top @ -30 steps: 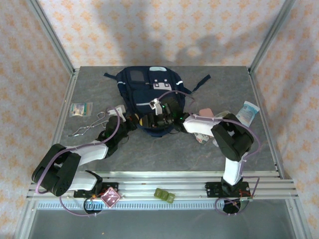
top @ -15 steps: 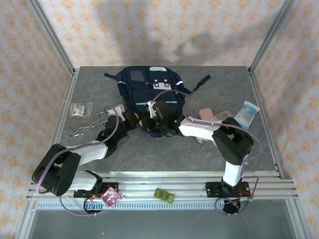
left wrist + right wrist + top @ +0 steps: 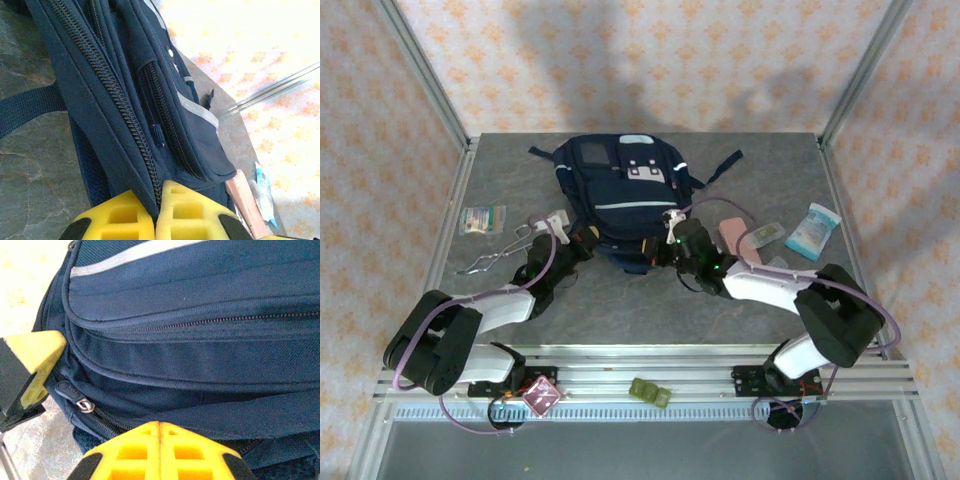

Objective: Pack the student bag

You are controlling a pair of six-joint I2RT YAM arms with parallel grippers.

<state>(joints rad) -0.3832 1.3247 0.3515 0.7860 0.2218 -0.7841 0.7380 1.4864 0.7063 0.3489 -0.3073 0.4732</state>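
Navy-blue fabric student bag (image 3: 620, 190) lying flat, 12 o'clock on grey tabletop (image 3: 630, 305);
Left jaws clamped on its zipper seam, 7 o'clock; right jaws together, 5 o'clock edge.

Top camera looks down; wrist cameras crowd the student bag (image 3: 620, 190)

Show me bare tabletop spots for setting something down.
Free: the far-left corner beside the navy-blue fabric backpack, behind the small clear packet; the far-right corner behind the blue-white pouch; the near strip of grey table. Crowded: around the pink case and metal tongs.
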